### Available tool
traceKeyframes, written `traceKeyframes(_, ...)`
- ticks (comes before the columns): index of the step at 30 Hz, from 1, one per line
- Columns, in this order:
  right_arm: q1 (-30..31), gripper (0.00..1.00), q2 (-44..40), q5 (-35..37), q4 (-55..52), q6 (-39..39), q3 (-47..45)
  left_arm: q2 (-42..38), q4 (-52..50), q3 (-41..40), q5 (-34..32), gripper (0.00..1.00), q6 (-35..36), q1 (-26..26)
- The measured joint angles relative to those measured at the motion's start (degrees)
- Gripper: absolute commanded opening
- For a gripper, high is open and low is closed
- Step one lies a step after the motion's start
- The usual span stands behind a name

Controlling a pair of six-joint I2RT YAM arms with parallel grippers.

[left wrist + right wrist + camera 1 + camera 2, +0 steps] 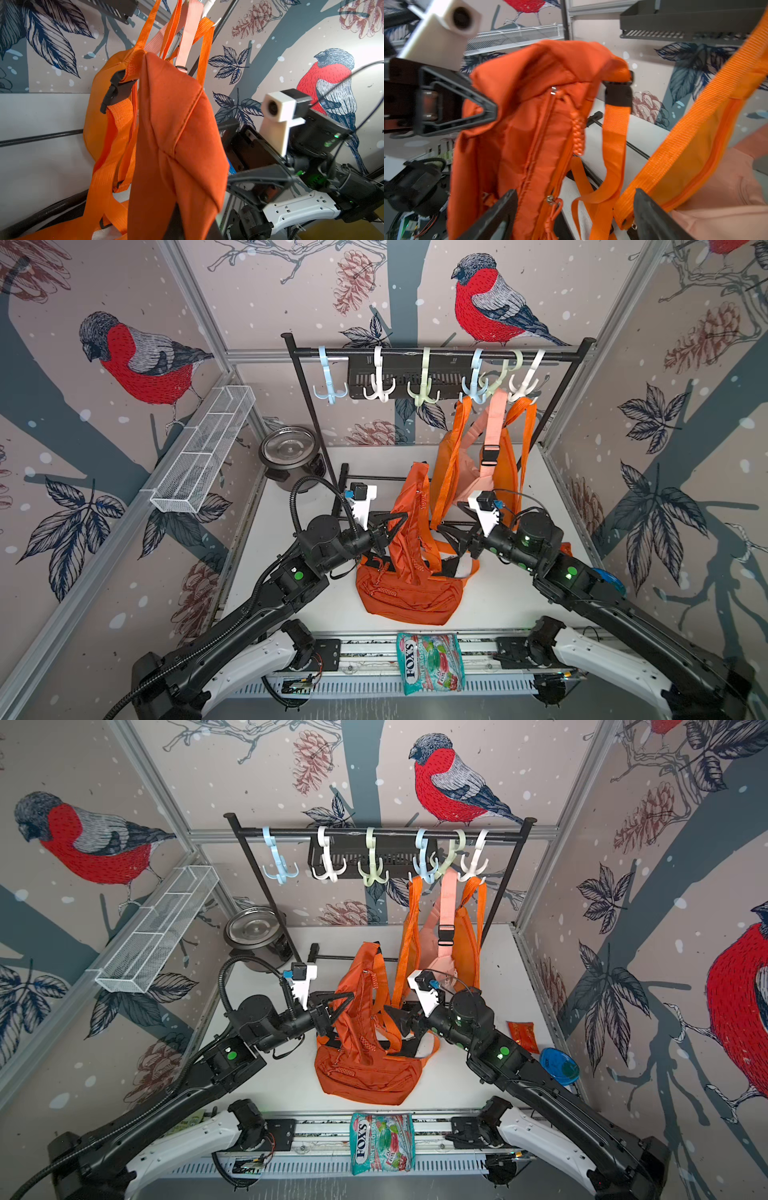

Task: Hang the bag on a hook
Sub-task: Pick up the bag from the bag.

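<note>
Top views both show a candy packet (430,662) on the front rail (365,649). Behind it the orange bag (409,593) sits on the desk (511,593), its upper end raised and pinched in the closed left hand (400,518). The right hand (446,537) gapes wide beside it, holding nothing. Farthest back stands the hook rack (436,353), with other bags (494,456) hung at its right end.

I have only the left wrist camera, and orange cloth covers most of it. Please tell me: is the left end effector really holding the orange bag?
Observer: Yes. The left end effector is shut on raised fabric of the orange bag.
Operator: Thank you. Which hooks are free?
Observer: Three, toward the left arm's side of the rail: the blue hook, the white hook and the green hook.
</note>
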Motion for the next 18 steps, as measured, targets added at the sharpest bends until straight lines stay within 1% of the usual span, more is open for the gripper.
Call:
traceKeyframes(4, -4.9, 0.88, 0.9, -3.5, 0.6, 3.0, -1.2, -2.1, -3.3, 2.4, 2.3, 0.0, 2.5, 0.5)
traceKeyframes(7, -7.1, 0.9, 2.0, -5.9, 2.2, 4.5, -2.2, -3.8, -5.2, 3.9, 3.5, 0.0, 4.0, 0.8)
traceKeyframes(10, -7.8, 0.92, 4.4, -7.8, 3.6, 5.7, -2.3, -5.0, -6.9, 5.3, 5.1, 0.0, 4.6, 0.9)
traceKeyframes(18, -7.5, 0.94, 10.8, -13.7, 7.5, 5.8, -2.3, -6.6, -9.3, 7.5, 7.7, 0.0, 6.4, 1.0)
